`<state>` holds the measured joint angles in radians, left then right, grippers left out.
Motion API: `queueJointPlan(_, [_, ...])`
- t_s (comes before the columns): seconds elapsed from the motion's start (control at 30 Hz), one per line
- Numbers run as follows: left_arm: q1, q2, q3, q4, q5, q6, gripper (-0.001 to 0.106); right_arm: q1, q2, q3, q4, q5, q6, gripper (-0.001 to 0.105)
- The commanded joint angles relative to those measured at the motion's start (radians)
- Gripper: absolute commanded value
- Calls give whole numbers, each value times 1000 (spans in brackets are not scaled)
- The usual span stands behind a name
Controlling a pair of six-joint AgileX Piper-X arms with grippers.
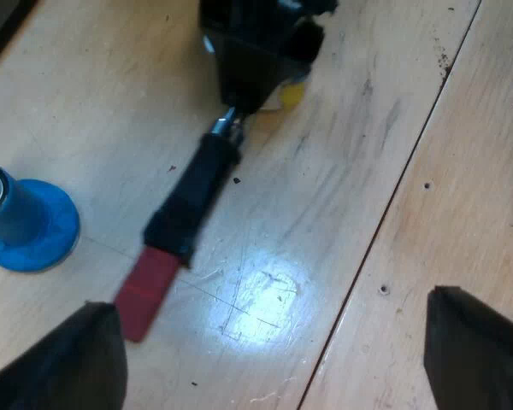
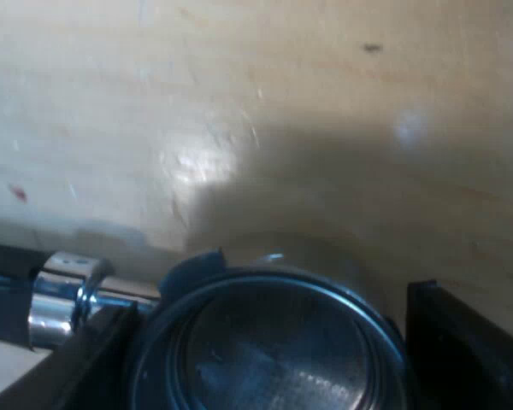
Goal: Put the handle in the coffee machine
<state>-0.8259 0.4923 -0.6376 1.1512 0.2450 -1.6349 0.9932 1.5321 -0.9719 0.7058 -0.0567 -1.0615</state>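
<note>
The metal holder lies on the wooden table; its dark handle [image 1: 192,196] ends in red [image 1: 145,290]. My left gripper [image 1: 269,342] hovers open above the table close to that red end, with nothing between its fingers. My right gripper [image 1: 256,51] is down over the holder's basket end. In the right wrist view its fingers [image 2: 462,342] sit against both sides of the round metal basket [image 2: 274,342], with the chrome neck [image 2: 64,299] leading off to the handle.
A blue tamper [image 1: 26,222] stands on the table near the handle's red end. A small yellow thing [image 1: 292,94] peeks out under the right gripper. A dark seam [image 1: 393,213] runs between the table's boards.
</note>
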Motion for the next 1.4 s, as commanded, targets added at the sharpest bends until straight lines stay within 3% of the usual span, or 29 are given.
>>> queueJointPlan(0.03, [-2, -1, -2, -5, -11, 13, 73, -2, -41, -6, 27, -6, -28, 0])
queueJointPlan(0.2, [-2, -1, -2, -5, -4, 62, 73, -2, -75, -6, 53, -2, -51, 0])
queueJointPlan(0.23, [-2, -1, -2, -8, -2, 118, 73, -2, -99, -6, 69, -1, -74, 0])
queueJointPlan(0.3, [-2, -1, -2, -15, -2, 143, 73, -2, -167, -6, 128, -1, -140, 0])
queueJointPlan(0.43, [-2, 2, 0, -50, 3, 154, 73, -2, -211, -6, 147, 0, -191, 0])
queueJointPlan(0.6, [-2, 2, 0, -66, 67, 187, 73, -2, -254, -8, 147, 0, -214, 0])
queueJointPlan(0.83, [-2, 23, 6, -103, 66, 205, 73, -2, -267, -76, 198, 9, -280, 0])
queueJointPlan(1.3, [-4, 182, 18, -163, 36, 209, 73, -2, -267, -151, 276, 15, -310, 0])
queueJointPlan(1.4, [-4, 236, 27, -169, 21, 270, 73, -2, -267, -151, 276, 15, -310, 0])
